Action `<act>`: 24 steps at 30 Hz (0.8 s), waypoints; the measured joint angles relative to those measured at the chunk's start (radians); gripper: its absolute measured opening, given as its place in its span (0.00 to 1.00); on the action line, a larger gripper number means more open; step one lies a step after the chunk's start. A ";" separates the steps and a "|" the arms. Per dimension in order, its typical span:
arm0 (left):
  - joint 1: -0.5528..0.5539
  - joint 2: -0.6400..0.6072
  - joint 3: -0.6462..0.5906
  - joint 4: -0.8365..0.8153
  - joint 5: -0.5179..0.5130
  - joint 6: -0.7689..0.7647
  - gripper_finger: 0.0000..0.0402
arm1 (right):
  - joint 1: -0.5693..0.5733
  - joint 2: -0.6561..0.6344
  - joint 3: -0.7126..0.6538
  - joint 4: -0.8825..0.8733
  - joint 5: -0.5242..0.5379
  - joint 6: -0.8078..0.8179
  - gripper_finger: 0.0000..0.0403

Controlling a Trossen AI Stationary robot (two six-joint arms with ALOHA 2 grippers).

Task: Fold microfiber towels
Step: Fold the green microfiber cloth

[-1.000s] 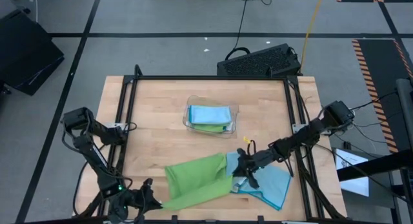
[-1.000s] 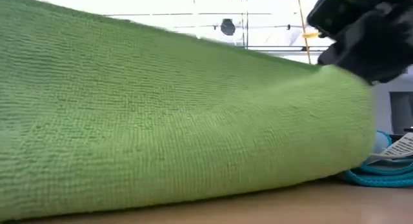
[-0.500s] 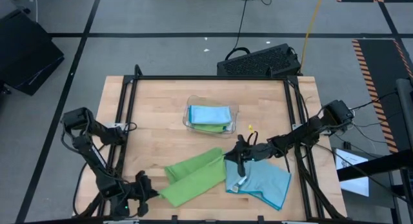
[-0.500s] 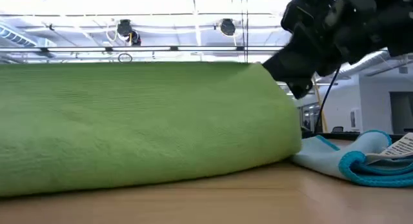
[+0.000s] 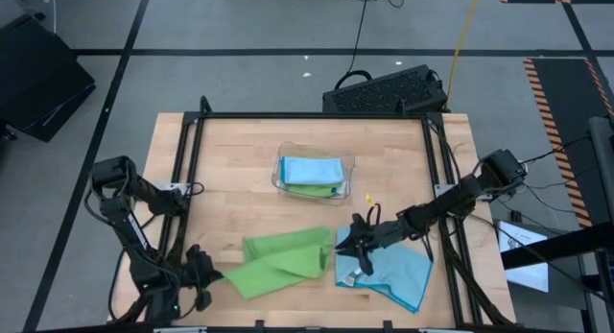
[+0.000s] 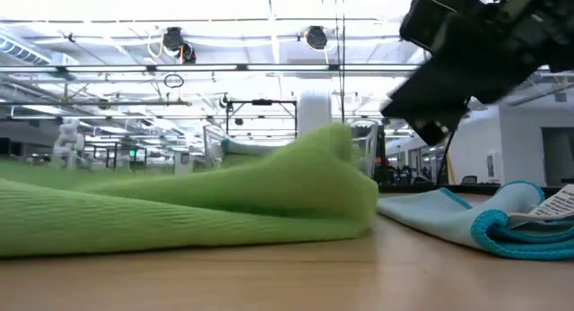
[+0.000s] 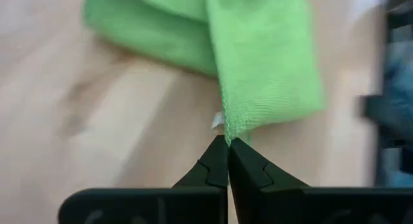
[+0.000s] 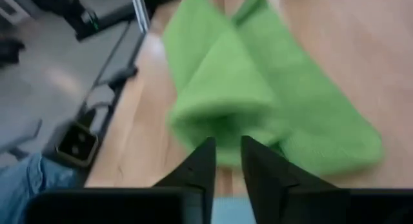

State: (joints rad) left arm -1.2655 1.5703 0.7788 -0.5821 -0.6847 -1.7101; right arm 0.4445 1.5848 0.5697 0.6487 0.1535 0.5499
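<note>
A lime green microfiber towel lies folded over itself in a slanted strip near the table's front edge. My left gripper is shut on its left corner, by the small white tag. My right gripper stands open at the towel's right end, just above it, with the green cloth lying in front of its fingers. A light blue towel lies spread on the table under the right arm, its rolled edge on the wood. My left gripper pinches the green towel's left corner between its two fingertips, beside the white tag. The fingers slant down at it from the table's near left. The corner is a little raised; the rest of the towel lies slack on the table.
A clear plastic tray at the table's middle holds folded blue and green towels. A black frame runs along the table's sides. A dark keyboard-like box stands behind the far edge. Bare wood shows at the table's far left.
My right gripper has opened and let go of the green towel's right end, which has dropped from a raised sheet into a low folded strip. My left gripper has moved toward the table's left edge, has turned, and has drawn the towel's left corner with it.
</note>
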 joint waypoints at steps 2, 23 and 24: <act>0.000 0.000 0.000 -0.084 0.026 -0.036 0.01 | 0.010 0.000 0.000 -0.041 0.001 0.013 0.21; 0.023 0.000 0.001 -0.652 0.211 -0.448 0.04 | 0.004 0.303 0.263 -0.129 0.239 -0.159 0.42; 0.023 0.000 0.001 -0.653 0.208 -0.457 0.05 | 0.004 0.317 0.281 -0.131 0.242 -0.176 0.42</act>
State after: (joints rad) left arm -1.2429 1.5703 0.7793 -1.2353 -0.4767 -2.1670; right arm 0.4481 1.9018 0.8506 0.5180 0.3954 0.3740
